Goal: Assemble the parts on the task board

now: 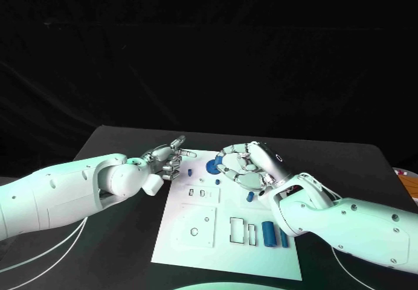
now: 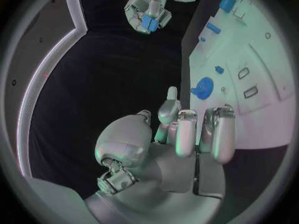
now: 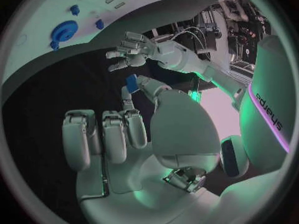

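Nearest us, two blue cylindrical pegs (image 1: 272, 234) lay at the near right of the white rectangular task board (image 1: 228, 263), with a blue gear-shaped wheel (image 1: 212, 164) standing near its far edge. Our right hand (image 1: 247, 166) hovered above the board's far right, pinching a small blue block-shaped part (image 3: 131, 81) between thumb and fingertip, while our left hand (image 1: 165, 159) waited with fingers apart and empty at the board's far left edge. We judged the part in transit; next came lowering it squarely into its seat.

Both hands, left hand (image 1: 165, 158) and right hand (image 1: 248, 166), hover over the task board's (image 1: 228, 241) far edge.
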You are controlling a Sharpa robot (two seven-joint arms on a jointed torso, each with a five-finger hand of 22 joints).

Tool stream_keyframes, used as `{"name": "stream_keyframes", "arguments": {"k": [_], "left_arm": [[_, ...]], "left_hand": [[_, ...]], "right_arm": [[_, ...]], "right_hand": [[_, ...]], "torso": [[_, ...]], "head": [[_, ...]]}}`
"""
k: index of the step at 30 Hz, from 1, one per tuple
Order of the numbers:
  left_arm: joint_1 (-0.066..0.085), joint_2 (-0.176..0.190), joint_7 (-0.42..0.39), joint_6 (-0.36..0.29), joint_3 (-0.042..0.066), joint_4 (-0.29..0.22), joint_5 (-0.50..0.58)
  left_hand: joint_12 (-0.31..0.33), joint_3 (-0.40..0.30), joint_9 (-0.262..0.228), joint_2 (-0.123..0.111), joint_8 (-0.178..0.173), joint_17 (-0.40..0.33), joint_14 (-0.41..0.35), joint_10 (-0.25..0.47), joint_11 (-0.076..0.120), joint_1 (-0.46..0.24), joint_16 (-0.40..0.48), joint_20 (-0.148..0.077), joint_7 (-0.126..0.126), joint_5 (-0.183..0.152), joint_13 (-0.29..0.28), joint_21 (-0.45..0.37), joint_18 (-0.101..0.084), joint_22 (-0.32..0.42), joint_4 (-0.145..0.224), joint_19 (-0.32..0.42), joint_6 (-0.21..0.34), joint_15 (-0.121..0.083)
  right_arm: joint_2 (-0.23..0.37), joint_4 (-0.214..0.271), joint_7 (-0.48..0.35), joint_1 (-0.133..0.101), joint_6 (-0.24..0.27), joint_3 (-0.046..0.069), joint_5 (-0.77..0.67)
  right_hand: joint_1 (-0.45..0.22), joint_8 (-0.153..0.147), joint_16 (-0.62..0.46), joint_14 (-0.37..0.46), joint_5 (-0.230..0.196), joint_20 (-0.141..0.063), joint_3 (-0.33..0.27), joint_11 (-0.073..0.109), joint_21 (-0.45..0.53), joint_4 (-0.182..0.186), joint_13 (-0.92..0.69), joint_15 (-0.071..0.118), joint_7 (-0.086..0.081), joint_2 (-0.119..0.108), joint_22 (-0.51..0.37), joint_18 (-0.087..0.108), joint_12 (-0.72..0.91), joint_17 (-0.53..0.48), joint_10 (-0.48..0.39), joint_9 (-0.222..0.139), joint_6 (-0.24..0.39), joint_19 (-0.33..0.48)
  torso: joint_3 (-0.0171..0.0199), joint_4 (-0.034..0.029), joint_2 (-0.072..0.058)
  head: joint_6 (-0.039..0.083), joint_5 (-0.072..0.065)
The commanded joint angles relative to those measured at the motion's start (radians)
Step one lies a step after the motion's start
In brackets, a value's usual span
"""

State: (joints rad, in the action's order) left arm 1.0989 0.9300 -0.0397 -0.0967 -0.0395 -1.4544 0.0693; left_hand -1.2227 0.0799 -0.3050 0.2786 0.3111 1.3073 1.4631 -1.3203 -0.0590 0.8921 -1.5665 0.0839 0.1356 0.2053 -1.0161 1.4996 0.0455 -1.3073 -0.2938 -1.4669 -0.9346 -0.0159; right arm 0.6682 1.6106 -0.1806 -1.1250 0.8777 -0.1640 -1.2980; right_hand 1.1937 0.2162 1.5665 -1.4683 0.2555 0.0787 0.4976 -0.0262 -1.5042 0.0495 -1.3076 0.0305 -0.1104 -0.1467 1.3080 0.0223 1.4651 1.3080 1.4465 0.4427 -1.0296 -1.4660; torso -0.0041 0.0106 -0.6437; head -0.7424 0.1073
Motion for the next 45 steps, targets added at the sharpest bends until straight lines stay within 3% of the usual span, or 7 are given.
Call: {"name": "stream_keyframes", "arguments": {"k": [1, 12, 16, 23, 29, 36, 45], "left_arm": [[0.005, 0.014, -0.062, -0.047, 0.005, 0.001, 0.013], [0.033, 0.063, -0.13, -0.054, 0.011, -0.049, 0.043], [0.039, 0.07, -0.136, -0.049, 0.011, -0.066, 0.044], [0.043, 0.069, -0.139, -0.037, 0.012, -0.083, 0.043], [0.044, 0.063, -0.138, -0.025, 0.012, -0.092, 0.034], [0.045, 0.055, -0.134, -0.016, 0.012, -0.1, 0.026], [0.045, 0.05, -0.126, -0.001, 0.012, -0.11, 0.013]], "left_hand": [[0.012, 0.006, -0.004, -0.008, -0.008, 0.251, 0.104, 0.014, 0.001, 0.01, 0.001, 0.008, 0.004, 0.002, 0.013, -0.015, -0.003, -0.084, 0.0, 0.011, 0.011, 0.009], [0.047, 0.008, -0.011, -0.01, -0.014, 0.233, 0.098, 0.042, -0.003, 0.034, 0.008, 0.012, 0.008, 0.002, 0.057, -0.035, 0.006, -0.047, 0.0, 0.035, 0.018, 0.012], [0.047, 0.008, -0.011, -0.01, -0.014, 0.233, 0.098, 0.042, -0.003, 0.034, 0.008, 0.012, 0.008, 0.002, 0.057, -0.035, 0.006, -0.047, 0.0, 0.035, 0.018, 0.012], [0.051, 0.008, -0.012, -0.011, -0.015, 0.232, 0.098, 0.045, -0.003, 0.037, 0.009, 0.012, 0.008, 0.002, 0.061, -0.037, 0.006, -0.045, 0.001, 0.037, 0.02, 0.013], [0.051, 0.009, -0.013, -0.012, -0.015, 0.234, 0.099, 0.045, -0.003, 0.039, 0.008, 0.012, 0.008, 0.002, 0.061, -0.036, 0.006, -0.046, 0.001, 0.036, 0.02, 0.013], [0.051, 0.009, -0.013, -0.012, -0.015, 0.237, 0.099, 0.045, -0.003, 0.039, 0.007, 0.012, 0.008, 0.002, 0.061, -0.035, 0.006, -0.048, 0.001, 0.035, 0.02, 0.013], [0.05, 0.009, -0.013, -0.012, -0.015, 0.24, 0.1, 0.044, -0.003, 0.04, 0.005, 0.013, 0.008, 0.002, 0.059, -0.034, 0.005, -0.051, 0.0, 0.033, 0.02, 0.013]], "right_arm": [[-0.01, -0.017, 0.025, 0.001, -0.046, -0.003, -0.01], [-0.066, -0.105, 0.076, 0.024, -0.111, -0.017, -0.1], [-0.084, -0.13, 0.09, 0.037, -0.123, -0.019, -0.126], [-0.112, -0.162, 0.111, 0.05, -0.155, -0.024, -0.163], [-0.135, -0.183, 0.122, 0.064, -0.184, -0.028, -0.176], [-0.158, -0.202, 0.132, 0.079, -0.209, -0.032, -0.186], [-0.17, -0.216, 0.162, 0.087, -0.229, -0.034, -0.212]], "right_hand": [[0.004, 0.004, 0.004, -0.103, -0.004, -0.01, 0.002, -0.003, -0.005, 0.006, -0.121, 0.007, 0.005, -0.004, 0.24, -0.009, -0.001, 0.263, 0.004, 0.002, -0.008, -0.079], [0.004, 0.005, 0.004, -0.103, -0.007, -0.01, 0.002, -0.003, -0.002, 0.007, -0.121, 0.007, 0.005, -0.002, 0.239, -0.008, -0.002, 0.263, 0.004, 0.002, -0.008, -0.078], [0.004, 0.005, 0.004, -0.103, -0.007, -0.01, 0.002, -0.003, 0.0, 0.008, -0.12, 0.007, 0.005, -0.002, 0.238, -0.008, -0.003, 0.263, 0.003, 0.002, -0.008, -0.077], [0.004, 0.005, 0.004, -0.103, -0.008, -0.01, 0.002, -0.003, 0.001, 0.008, -0.119, 0.007, 0.005, -0.002, 0.238, -0.007, -0.003, 0.263, 0.002, 0.002, -0.008, -0.076], [0.004, 0.005, 0.004, -0.103, -0.009, -0.01, 0.002, -0.003, 0.005, 0.009, -0.117, 0.007, 0.006, -0.002, 0.236, -0.006, -0.005, 0.263, 0.001, 0.002, -0.008, -0.075], [0.004, 0.006, 0.004, -0.103, -0.009, -0.01, 0.002, -0.003, 0.007, 0.01, -0.116, 0.007, 0.006, -0.002, 0.235, -0.006, -0.005, 0.263, 0.0, 0.002, -0.008, -0.074], [0.002, 0.006, 0.004, -0.103, -0.01, -0.01, 0.001, -0.003, 0.011, 0.011, -0.114, 0.007, 0.006, -0.002, 0.234, -0.005, -0.007, 0.263, -0.003, 0.002, -0.008, -0.072]], "torso": [[-0.0018, -0.001, -0.001], [-0.0014, -0.0009, -0.001], [0.001, -0.0014, -0.002], [0.0002, 0.0003, -0.002], [0.0026, 0.0015, -0.002], [0.0014, -0.0016, -0.002], [0.0011, 0.001, -0.001]], "head": [[-0.002, -0.002], [-0.011, 0.003], [-0.016, 0.007], [-0.024, 0.008], [-0.032, 0.011], [-0.039, 0.012], [-0.045, 0.017]]}}
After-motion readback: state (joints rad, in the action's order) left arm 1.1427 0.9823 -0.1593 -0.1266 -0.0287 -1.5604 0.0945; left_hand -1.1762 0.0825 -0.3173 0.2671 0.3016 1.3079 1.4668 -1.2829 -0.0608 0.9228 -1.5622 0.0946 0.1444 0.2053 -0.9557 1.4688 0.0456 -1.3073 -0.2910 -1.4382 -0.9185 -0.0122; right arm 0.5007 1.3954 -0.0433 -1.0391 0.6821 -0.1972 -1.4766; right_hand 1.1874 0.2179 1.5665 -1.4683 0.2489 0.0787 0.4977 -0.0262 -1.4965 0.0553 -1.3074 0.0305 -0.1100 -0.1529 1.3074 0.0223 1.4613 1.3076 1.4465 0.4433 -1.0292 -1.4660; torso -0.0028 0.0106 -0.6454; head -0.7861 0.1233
